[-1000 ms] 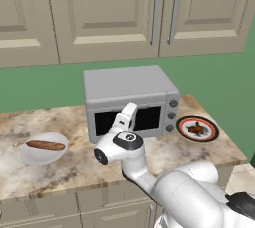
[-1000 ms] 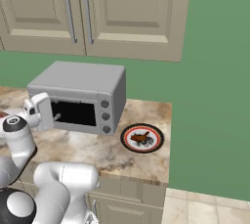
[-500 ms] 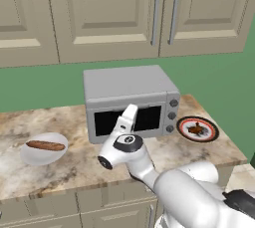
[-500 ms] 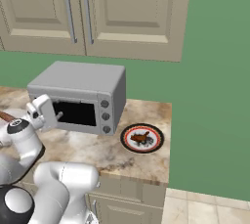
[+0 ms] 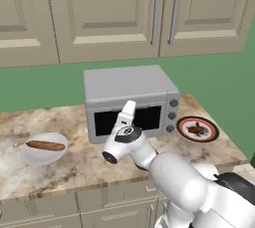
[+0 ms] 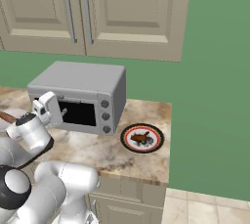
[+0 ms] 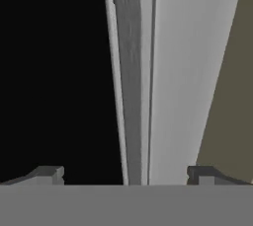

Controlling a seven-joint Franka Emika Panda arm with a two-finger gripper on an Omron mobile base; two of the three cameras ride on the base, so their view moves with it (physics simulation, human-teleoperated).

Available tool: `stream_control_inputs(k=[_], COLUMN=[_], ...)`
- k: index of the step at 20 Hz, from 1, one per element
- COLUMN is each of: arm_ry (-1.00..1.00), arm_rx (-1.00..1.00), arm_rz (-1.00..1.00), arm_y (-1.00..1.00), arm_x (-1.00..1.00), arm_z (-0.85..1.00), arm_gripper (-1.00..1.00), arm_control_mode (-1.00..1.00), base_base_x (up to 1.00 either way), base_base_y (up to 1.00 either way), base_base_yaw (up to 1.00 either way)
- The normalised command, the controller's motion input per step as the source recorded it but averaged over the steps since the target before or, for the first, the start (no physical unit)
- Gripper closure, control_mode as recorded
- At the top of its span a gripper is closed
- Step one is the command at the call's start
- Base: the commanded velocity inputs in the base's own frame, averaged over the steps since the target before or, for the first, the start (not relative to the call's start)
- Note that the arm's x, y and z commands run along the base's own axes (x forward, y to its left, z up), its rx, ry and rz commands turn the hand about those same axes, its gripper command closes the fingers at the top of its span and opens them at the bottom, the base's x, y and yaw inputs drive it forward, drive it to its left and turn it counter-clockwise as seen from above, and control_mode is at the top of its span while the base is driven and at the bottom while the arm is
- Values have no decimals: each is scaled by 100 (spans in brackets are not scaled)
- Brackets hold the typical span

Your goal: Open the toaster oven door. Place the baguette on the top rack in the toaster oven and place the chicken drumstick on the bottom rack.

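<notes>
Hovering at the shut toaster oven door [image 5: 130, 120] with gripper [image 7: 123, 174] spread wide, empty — baguette [image 5: 46, 146], chicken drumstick [image 5: 196, 129] waiting unplaced.

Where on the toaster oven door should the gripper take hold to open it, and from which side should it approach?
Grip the grey handle bar along the door's top edge, coming straight at the front. The door is probably hinged at the bottom, so pulling at the top gives most leverage. The open gripper already straddles the bar.

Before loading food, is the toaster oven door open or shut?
Shut: the toaster oven door stands flush against the oven's front, with the open fingers at its handle.
</notes>
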Motion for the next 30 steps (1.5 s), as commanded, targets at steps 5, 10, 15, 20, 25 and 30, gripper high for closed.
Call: stream_control_inputs(k=[5, 10, 15, 20, 25, 30], arm_ry=[0, 0, 3, 13, 20, 38], arm_rx=[-2, 0, 0, 0, -1, -2], arm_rz=[2, 0, 0, 0, 0, 0], arm_y=[0, 0, 0, 0, 0, 0], arm_x=[26, 23, 7, 11, 6, -2], arm_z=[-22, -8, 4, -1, -23, -47], arm_gripper=[-100, -100, -100, 100, 100, 100], arm_control_mode=[-100, -100, -100, -100, -100, -100], base_base_x=[0, 0, 0, 0, 0, 0], base_base_y=[0, 0, 0, 0, 0, 0], base_base_yaw=[0, 0, 0, 0, 0, 0])
